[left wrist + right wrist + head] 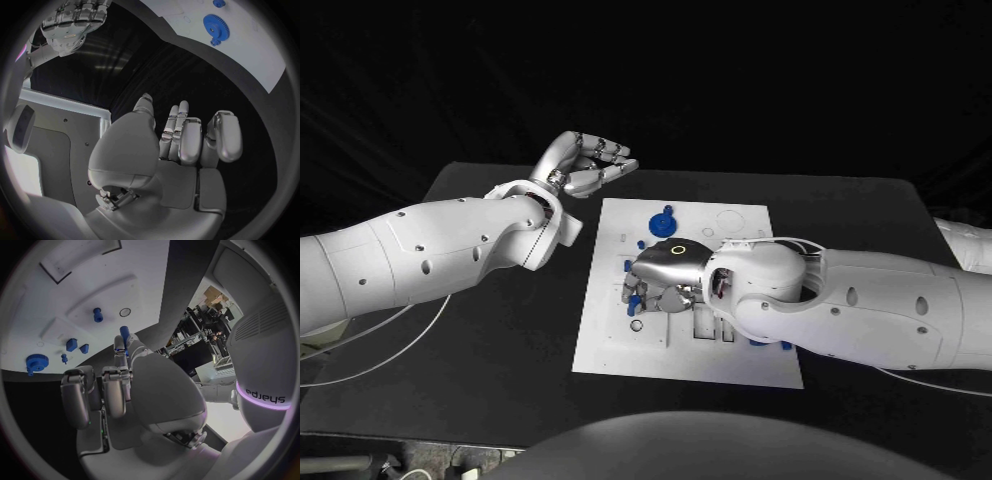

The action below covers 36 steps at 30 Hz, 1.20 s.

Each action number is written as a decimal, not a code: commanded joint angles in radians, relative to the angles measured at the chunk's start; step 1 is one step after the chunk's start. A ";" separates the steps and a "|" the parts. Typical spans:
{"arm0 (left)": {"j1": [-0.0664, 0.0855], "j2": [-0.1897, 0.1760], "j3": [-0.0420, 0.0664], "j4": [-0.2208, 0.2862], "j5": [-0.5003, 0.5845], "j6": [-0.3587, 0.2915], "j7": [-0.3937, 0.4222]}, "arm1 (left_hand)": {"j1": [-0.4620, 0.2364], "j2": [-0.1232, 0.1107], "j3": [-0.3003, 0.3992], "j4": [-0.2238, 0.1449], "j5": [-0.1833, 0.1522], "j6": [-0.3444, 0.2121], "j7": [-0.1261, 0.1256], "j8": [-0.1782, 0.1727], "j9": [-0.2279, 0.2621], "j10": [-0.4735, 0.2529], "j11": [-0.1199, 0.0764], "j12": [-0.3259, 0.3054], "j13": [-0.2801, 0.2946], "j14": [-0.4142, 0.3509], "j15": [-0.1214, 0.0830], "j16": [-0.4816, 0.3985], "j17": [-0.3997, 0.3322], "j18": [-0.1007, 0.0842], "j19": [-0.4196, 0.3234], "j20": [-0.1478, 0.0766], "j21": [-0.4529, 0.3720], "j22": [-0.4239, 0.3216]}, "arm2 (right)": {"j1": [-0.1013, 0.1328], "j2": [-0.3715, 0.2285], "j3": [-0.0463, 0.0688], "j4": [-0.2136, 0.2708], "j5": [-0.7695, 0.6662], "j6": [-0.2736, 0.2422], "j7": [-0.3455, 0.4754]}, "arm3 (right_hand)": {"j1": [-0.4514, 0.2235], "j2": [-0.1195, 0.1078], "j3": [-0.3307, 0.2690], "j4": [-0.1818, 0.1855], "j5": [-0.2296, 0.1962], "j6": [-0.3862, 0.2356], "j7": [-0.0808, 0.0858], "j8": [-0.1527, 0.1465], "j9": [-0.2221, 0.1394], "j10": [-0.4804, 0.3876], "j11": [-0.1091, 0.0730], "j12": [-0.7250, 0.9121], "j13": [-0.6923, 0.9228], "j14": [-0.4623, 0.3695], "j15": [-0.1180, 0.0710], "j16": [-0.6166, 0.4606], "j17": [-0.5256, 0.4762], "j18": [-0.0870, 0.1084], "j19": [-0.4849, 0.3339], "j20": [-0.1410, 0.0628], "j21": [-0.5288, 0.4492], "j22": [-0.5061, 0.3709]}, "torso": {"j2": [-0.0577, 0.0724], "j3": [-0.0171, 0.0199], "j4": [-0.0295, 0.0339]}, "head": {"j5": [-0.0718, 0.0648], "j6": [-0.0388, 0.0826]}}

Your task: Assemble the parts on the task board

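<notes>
The white task board (733,355) lies mid-table. My right hand (661,285) hovers low over its left half, fingers pointing down, and pinches a small blue peg (124,332) between thumb and fingertip. A blue gear (661,220) sits near the board's far edge, also seen from the wrists as the gear (216,27) and the gear (35,362). Several small blue parts (77,346) and another peg (97,315) stand on the board beyond my right hand (119,385). My left hand (589,160) is raised beyond the board's far left corner, fingers curled in, holding nothing.
The black table (488,330) stretches left and right of the board. Recessed slots (708,328) and a round hole (125,312) mark the board. My left forearm (444,250) crosses the table's left side; my right forearm (862,300) covers the board's right part.
</notes>
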 commanded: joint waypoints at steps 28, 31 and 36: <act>0.000 -0.004 0.001 0.006 0.000 0.013 0.014 | 0.002 0.007 0.004 -0.001 0.006 -0.002 0.004 -0.004 -0.001 -0.004 0.004 -0.005 0.000 0.007 -0.002 -0.001 0.000 0.010 0.003 0.001 -0.004 0.176 | -0.015 0.012 0.000 -0.010 -0.066 0.120 0.027 | 0.001 -0.011 0.011 -0.001 0.002 0.021 0.005 -0.004 0.005 -0.010 0.006 -0.010 -0.001 0.102 0.008 0.004 0.263 -0.014 0.105 0.003 0.005 0.263 | 0.000 -0.0009 0.0006 | -0.014 0.000; 0.000 -0.005 0.001 0.007 0.000 0.012 0.014 | 0.002 0.007 0.004 -0.001 0.006 -0.002 0.004 -0.004 -0.001 -0.004 0.004 -0.005 0.000 0.007 -0.002 -0.001 0.000 0.010 0.003 0.001 -0.004 0.176 | -0.015 0.013 0.000 -0.012 -0.066 0.118 0.027 | 0.001 -0.011 0.011 -0.001 0.002 0.021 0.005 -0.004 0.005 -0.011 0.007 -0.010 -0.001 0.102 0.008 0.004 0.263 -0.014 0.105 0.003 0.005 0.263 | -0.001 -0.0007 -0.0002 | -0.011 0.000; 0.000 -0.005 0.001 0.007 0.000 0.012 0.014 | 0.002 0.007 0.004 -0.001 0.006 -0.002 0.004 -0.004 -0.001 -0.004 0.004 -0.005 0.000 0.007 -0.002 -0.001 0.000 0.010 0.003 0.001 -0.004 0.176 | -0.015 0.016 0.000 -0.016 -0.066 0.119 0.027 | 0.001 -0.011 0.011 0.000 0.002 0.020 0.005 -0.005 0.005 -0.011 0.007 -0.010 -0.001 0.102 0.008 0.004 0.263 -0.014 0.105 0.003 0.005 0.263 | 0.000 -0.0007 -0.0002 | -0.012 0.000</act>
